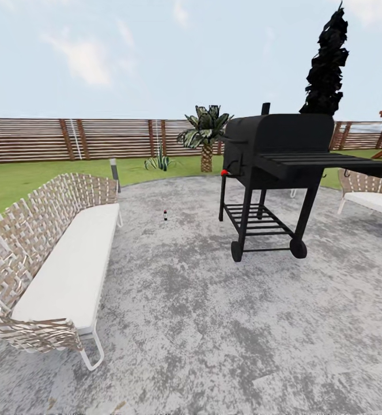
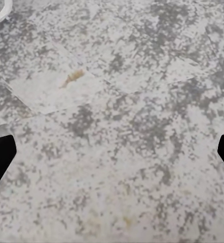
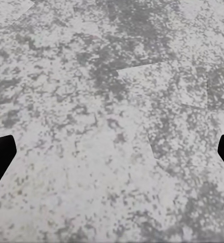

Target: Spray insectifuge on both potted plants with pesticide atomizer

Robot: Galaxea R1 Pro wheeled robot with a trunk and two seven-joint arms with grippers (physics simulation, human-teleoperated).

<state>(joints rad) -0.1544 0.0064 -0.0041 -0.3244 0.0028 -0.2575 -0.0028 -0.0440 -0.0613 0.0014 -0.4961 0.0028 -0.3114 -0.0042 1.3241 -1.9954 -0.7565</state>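
Ahead on the grey patio [image 1: 214, 323] we spot the spray bottle [image 1: 165, 215] standing alone, between the woven sofa [image 1: 58, 265] and black grill [image 1: 271, 173]; plants sit by the fence [image 1: 70, 138]. Left tool [image 2: 112, 152] and right tool [image 3: 112, 152] gape wide, empty.

A round patio of mottled grey paving [image 1: 202, 323] carries a woven-backed bench with a white cushion [image 1: 64, 271] on the left, a black wheeled barbecue grill [image 1: 277, 173] on the right, and a tiny dark spray bottle [image 1: 165, 215] standing upright between them.
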